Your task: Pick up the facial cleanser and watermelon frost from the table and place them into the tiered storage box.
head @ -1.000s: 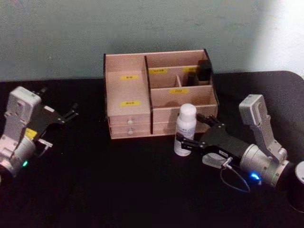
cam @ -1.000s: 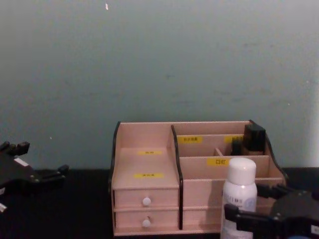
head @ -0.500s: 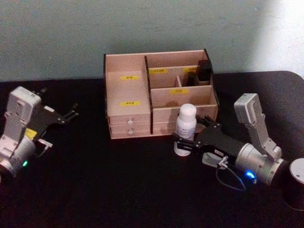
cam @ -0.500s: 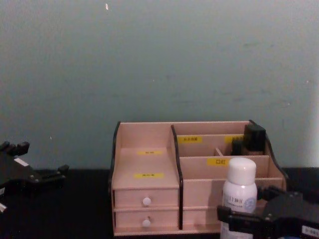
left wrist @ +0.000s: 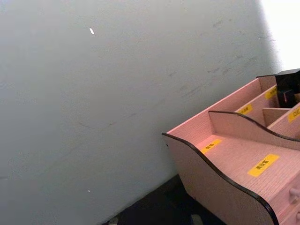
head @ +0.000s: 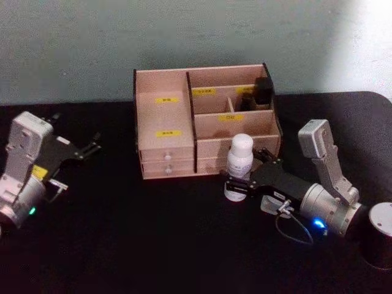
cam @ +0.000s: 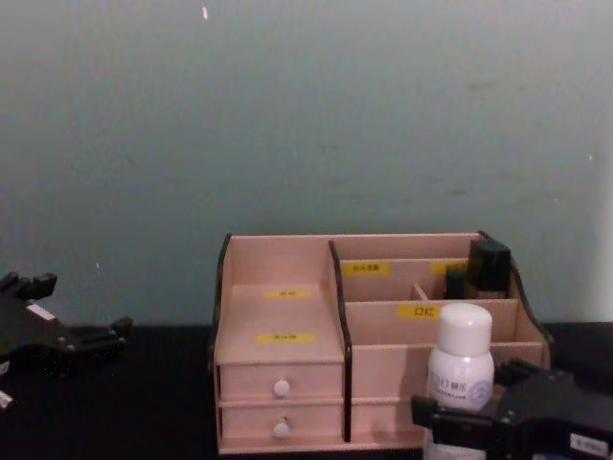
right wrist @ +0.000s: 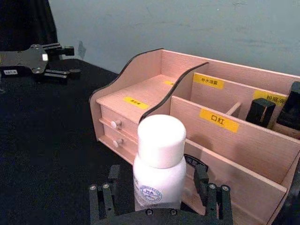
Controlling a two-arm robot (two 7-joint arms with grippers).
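Shows a white, round-capped plastic bottle (head: 239,164) upright on the black table (head: 153,245), just before the right half of the pale wooden stepped storage box (head: 160,116). Places the right gripper (head: 244,173) wide open around that bottle, fingers either side, apparently not touching. Places the left gripper (head: 92,144), also open, well left of the box.

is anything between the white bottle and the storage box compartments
Nothing visible. The white bottle stands right before the tiered storage box, inside the open right claw; only the box's own front wall must be cleared. Black items sit in its back-right compartment.
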